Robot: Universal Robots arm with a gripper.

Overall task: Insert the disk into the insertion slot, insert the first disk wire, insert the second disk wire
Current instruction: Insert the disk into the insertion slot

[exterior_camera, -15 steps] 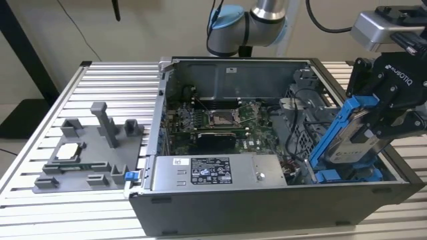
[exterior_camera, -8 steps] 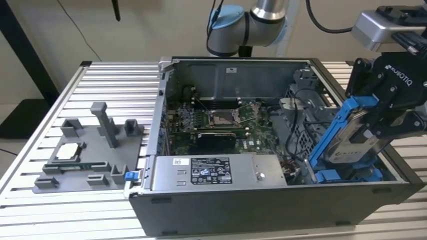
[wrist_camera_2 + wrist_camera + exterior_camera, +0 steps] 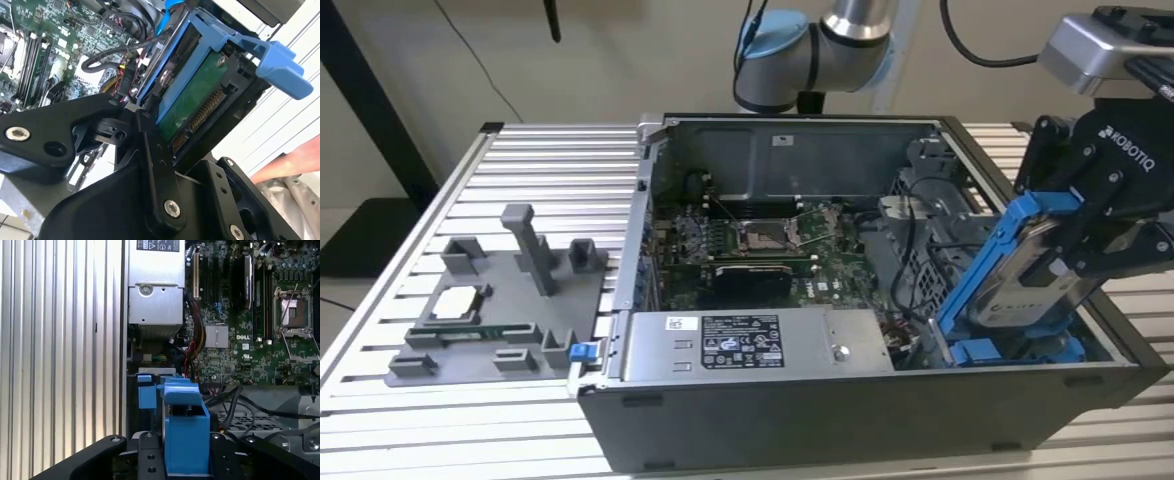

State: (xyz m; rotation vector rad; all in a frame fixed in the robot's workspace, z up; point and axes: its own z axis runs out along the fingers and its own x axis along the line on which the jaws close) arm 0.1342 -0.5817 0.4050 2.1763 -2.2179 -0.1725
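Gripper (image 3: 1087, 255), black, clamped on silver-grey hard drive in blue plastic carrier (image 3: 1025, 285).
Drive tilted, lower end at grey metal slot with blue rails (image 3: 1014, 350); best squared to rails before pushing.

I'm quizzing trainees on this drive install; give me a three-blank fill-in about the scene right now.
The gripper grips the disk, whose carrier is coloured ____. The disk tilts over the exterior view's ____ end of the computer case. The grey fixture stands to the exterior view's ____ of it.
Missing: blue; right; left.
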